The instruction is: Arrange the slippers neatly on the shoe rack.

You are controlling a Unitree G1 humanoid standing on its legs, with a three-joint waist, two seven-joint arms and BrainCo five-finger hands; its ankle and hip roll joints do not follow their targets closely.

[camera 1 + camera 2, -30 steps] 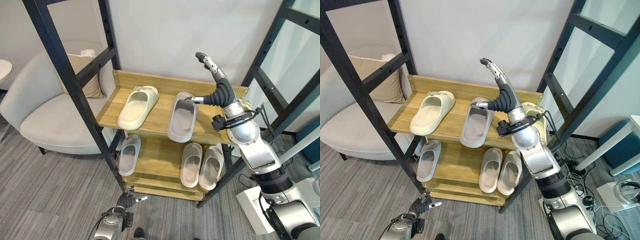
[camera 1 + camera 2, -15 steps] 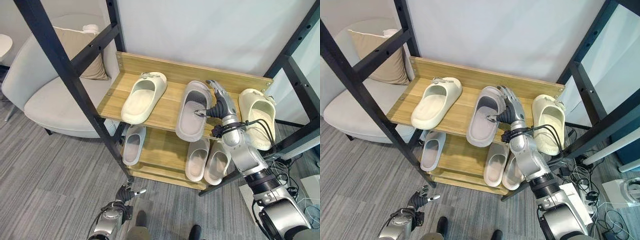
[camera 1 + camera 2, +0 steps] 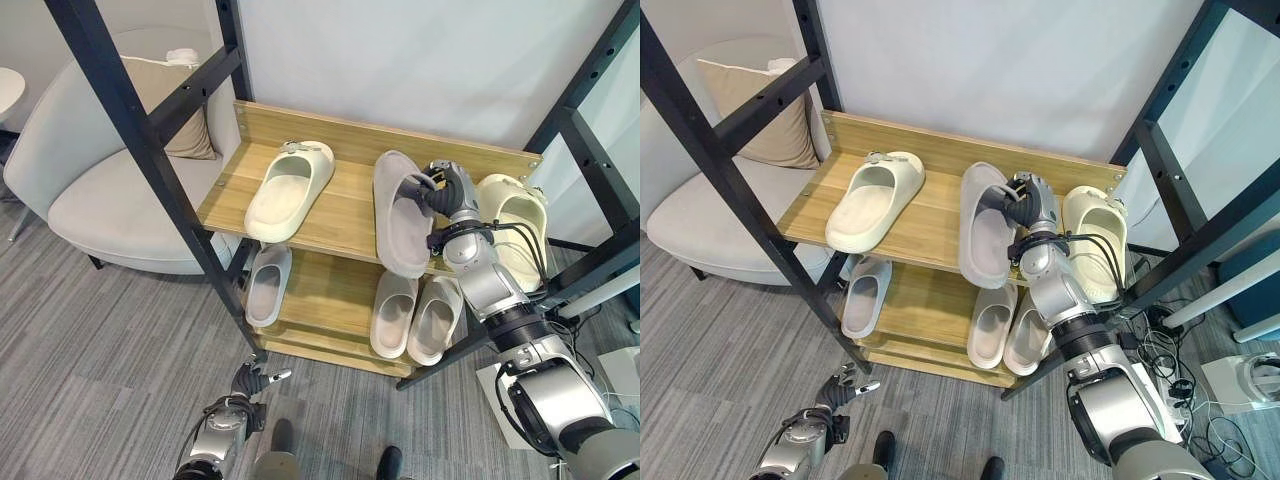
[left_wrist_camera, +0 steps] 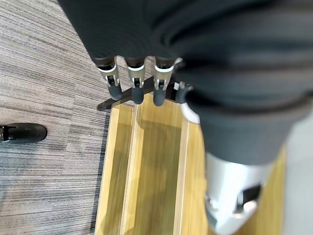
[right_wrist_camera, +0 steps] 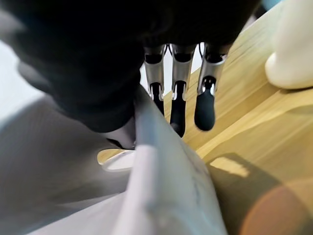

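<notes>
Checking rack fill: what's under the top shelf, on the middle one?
Three grey slippers on the middle shelf: a single slipper at the left, a side-by-side pair at the right. Their toe ends are hidden under the top shelf and the tilted grey slipper held by the right hand.

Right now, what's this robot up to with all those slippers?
It is tidying a wooden three-shelf shoe rack. Its right hand grips a grey foam slipper on the top shelf, tilted so its opening shows. A cream foam slipper lies flat to one side of it and another cream slipper to the other. Three grey slippers sit on the middle shelf. The left hand hangs low over the carpet, fingers relaxed.
</notes>
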